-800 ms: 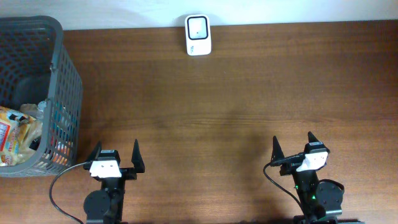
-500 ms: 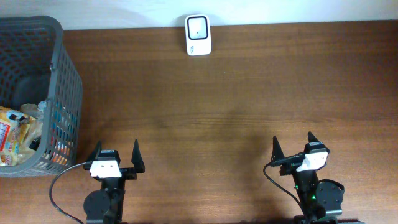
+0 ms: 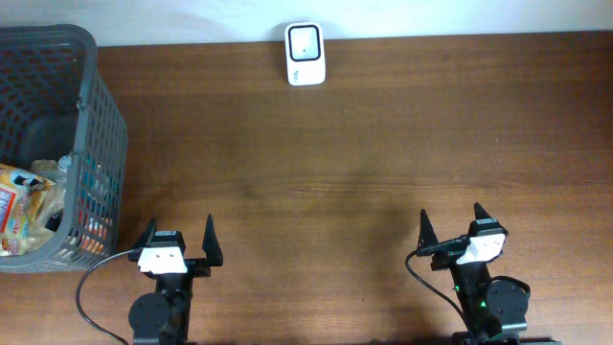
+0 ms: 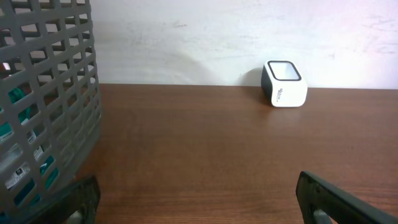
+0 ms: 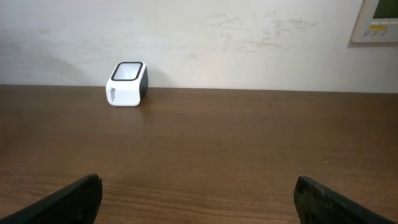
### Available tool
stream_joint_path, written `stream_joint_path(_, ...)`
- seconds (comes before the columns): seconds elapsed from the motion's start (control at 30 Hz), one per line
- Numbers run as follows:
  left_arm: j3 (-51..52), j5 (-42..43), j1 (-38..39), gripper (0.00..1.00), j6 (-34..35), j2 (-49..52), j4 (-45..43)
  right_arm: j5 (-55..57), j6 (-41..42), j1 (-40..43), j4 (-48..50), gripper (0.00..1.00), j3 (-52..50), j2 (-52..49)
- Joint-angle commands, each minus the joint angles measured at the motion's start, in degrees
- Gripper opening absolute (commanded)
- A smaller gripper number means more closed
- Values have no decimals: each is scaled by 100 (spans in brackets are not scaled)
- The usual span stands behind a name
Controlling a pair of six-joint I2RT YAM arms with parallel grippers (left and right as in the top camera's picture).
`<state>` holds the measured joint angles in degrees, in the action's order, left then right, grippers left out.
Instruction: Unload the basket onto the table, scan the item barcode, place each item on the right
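Observation:
A white barcode scanner (image 3: 306,54) with a pale, dark-framed window stands at the table's far edge; it also shows as the scanner (image 4: 284,83) in the left wrist view and the scanner (image 5: 127,83) in the right wrist view. Packaged items (image 3: 24,206) lie in a grey mesh basket (image 3: 96,125) at the left; no barcode is readable. My left gripper (image 3: 177,238) rests open near the front edge, nothing between its fingers. At the front right my right gripper (image 3: 451,223) is open and empty too. In the wrist views the left gripper (image 4: 198,199) and right gripper (image 5: 198,198) show wide-spread fingertips.
The basket wall (image 4: 43,93) fills the left side of the left wrist view, close to my left finger. A white wall runs behind the table's far edge, with a wall panel (image 5: 376,22) at the upper right. Brown wooden tabletop (image 3: 364,163) lies between grippers and scanner.

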<state>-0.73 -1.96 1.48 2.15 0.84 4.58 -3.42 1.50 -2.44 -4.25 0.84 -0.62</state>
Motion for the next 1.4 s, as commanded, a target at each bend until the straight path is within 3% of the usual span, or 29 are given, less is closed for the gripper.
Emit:
stream_joint_path(0.0,22,-44,-26,99,-48,-24,11,70,24,26,-2,98,-52,42)
stream_joint_path(1.13,22,-44,-26,99,-48,-24,11,70,24,26,-2,98,-52,42)
stream_joint_path(1.23,20,728,-26,99,175,-24,-66,70,24,26,-2,98,-52,42)
stream_joint_path(1.3,20,1982,-26,99,170,-24,-459,70,22,26,-2,98,-52,42)
stream_joint_path(1.37,20,2649,-26,99,170,-22,-988,68,24,26,-2,98,-52,42)
